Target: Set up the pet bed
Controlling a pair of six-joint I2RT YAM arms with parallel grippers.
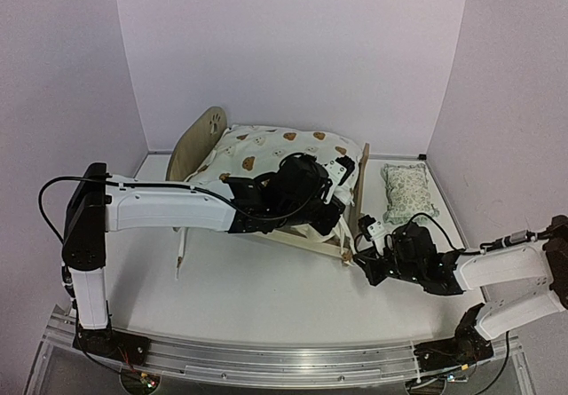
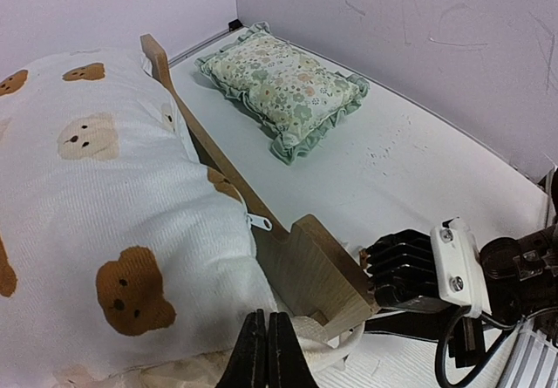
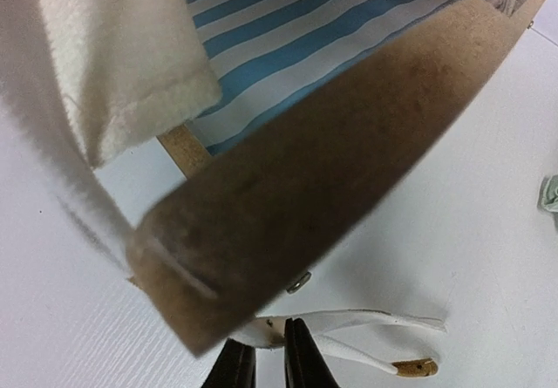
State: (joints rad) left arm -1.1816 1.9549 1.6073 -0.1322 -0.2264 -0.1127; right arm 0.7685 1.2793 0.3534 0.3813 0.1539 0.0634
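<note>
Right wrist view puts my right gripper (image 3: 266, 360) close against a board of the pet bed (image 3: 331, 170), fingers nearly together beside a white tie (image 3: 349, 321); I cannot tell whether they pinch it. My left gripper (image 2: 266, 353) is pressed together beside the quilt (image 2: 96, 205). Standing mid-table, the bed looks like thin plywood: light, stiff, apt to slide. I'd take a bare board edge, not the soft bedding.

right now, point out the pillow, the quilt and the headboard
pillow (image 1: 409, 191): top view, middle of its flowered face
quilt (image 2: 96, 196): left wrist view, cream cloth between the bear prints
headboard (image 1: 191, 151): top view, bare wood below the paw cutout
</note>
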